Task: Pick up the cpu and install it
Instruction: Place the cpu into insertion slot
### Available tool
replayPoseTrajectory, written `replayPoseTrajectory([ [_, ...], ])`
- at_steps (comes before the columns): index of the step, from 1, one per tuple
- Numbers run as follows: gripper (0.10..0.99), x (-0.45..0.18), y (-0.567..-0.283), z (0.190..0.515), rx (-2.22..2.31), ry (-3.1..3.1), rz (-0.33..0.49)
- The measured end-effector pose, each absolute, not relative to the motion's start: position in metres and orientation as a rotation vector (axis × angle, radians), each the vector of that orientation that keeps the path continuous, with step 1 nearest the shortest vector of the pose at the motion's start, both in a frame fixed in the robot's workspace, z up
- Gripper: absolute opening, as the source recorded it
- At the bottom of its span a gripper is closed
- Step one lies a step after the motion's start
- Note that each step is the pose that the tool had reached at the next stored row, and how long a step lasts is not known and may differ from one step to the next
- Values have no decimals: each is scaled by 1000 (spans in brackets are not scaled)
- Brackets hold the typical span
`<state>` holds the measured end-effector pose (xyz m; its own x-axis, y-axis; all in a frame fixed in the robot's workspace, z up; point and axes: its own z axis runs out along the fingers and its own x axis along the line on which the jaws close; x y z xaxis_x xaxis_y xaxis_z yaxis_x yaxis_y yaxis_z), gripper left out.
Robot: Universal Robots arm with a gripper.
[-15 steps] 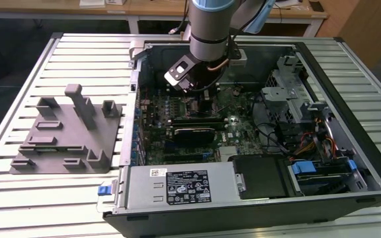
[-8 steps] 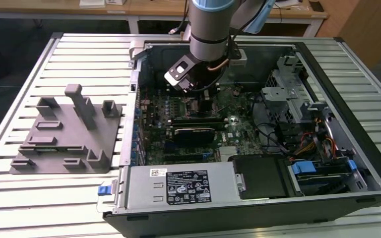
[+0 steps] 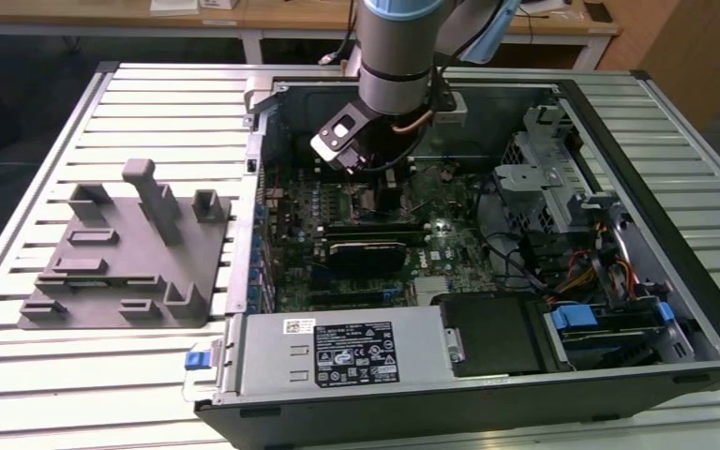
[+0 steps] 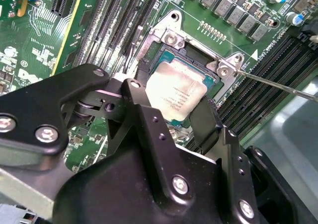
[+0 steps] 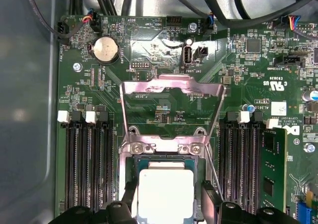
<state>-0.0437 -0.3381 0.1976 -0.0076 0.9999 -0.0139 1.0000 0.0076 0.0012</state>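
Note:
The cpu (image 4: 178,96) is a pale silvery square chip lying level in the open motherboard socket (image 4: 198,60), also seen in the first wrist view as the cpu (image 5: 165,193). My gripper (image 4: 169,102) straddles it, one black finger beside each of two opposite edges, but it is open, not shut on the chip. In the first wrist view the gripper (image 5: 166,206) shows its dark fingertips (image 5: 130,199) flanking the chip. In the exterior view the arm reaches down into the open computer case (image 3: 610,141), with the gripper (image 3: 379,180) low over the board.
The socket's metal load plate (image 5: 171,87) stands flipped open, and its thin lever (image 4: 278,85) sticks out sideways. Memory slots (image 5: 84,169) flank the socket, with one stick (image 5: 272,169) fitted. A grey fixture (image 3: 123,253) sits on the slatted table, at the exterior view's left.

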Motion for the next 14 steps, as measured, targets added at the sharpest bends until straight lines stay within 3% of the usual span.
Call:
replayPoseTrajectory([
  [14,612,-44,-338,209,2206,2223,-12],
])
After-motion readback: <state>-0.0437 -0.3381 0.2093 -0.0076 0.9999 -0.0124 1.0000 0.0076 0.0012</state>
